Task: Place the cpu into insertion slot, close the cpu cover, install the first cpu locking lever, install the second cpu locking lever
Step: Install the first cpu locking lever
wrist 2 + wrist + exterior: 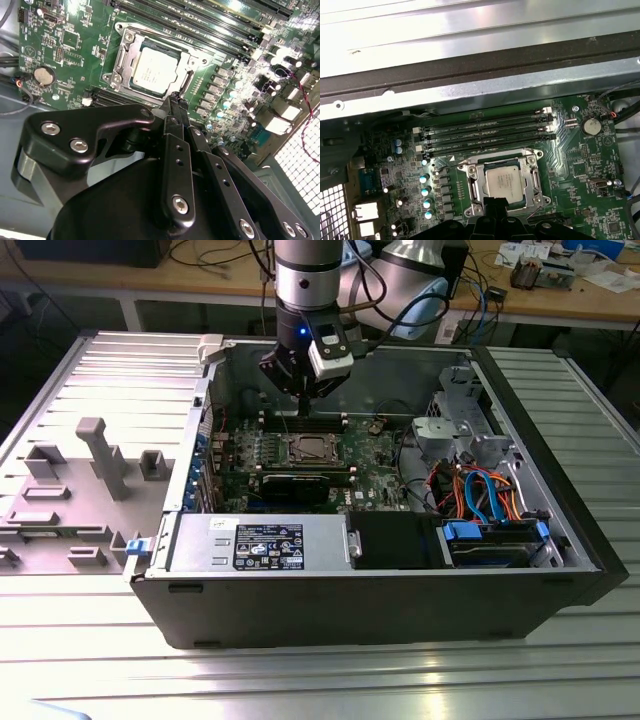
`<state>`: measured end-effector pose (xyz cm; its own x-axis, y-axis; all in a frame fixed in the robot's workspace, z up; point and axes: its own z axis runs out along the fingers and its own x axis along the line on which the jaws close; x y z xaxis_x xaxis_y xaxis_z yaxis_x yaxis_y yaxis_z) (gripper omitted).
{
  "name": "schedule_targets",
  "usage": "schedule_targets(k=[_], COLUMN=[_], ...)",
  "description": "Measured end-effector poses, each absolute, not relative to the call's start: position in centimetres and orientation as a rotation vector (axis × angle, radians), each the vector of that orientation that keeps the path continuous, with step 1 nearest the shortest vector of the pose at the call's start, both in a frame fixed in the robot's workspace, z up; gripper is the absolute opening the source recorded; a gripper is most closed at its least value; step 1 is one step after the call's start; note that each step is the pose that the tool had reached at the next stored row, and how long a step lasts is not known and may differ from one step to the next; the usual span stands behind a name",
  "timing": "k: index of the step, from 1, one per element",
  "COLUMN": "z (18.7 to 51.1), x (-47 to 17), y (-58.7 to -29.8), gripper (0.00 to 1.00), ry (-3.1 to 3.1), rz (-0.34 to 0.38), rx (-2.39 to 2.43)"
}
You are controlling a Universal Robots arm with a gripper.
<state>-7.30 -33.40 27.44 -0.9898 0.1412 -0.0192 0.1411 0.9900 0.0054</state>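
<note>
The small flat square cpu with a silver-grey metal top (pixel 154 72) is seen seated in the insertion slot, a square socket with a shiny metal rim screwed at its corners (pixel 128 36), on the green circuit board (pixel 65 47). The cpu cover, a thin silver metal frame with a square window (pixel 479 186), is laid flat around the chip, whose top is shown through the window. Whether the locking levers are latched cannot be told.

The black gripper (pixel 174 100) is held just above the socket's edge, beside the chip. Its fingers (pixel 176 150) are drawn together to a narrow point, with nothing held between them. In the exterior view the gripper (pixel 303 408) hangs over the board's far side, near the back wall of the open grey metal computer case (pixel 350 605).

Long black memory slots (pixel 485 132) are set just beside the socket, and a round silver coin battery (pixel 591 125) lies near their end. A grey power supply box with a dark label (pixel 262 545) is mounted along the near wall, and blue and orange cables (pixel 482 495) are bundled at the exterior view's right. The case rests on a ribbed aluminium table (pixel 300 685).
</note>
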Motion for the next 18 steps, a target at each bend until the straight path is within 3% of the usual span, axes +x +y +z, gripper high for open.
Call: schedule_targets(k=[18], z=[27.1], x=[-8.6], y=[-33.4], gripper=[0.11], ry=[3.122], rz=[0.014], rx=[-0.014])
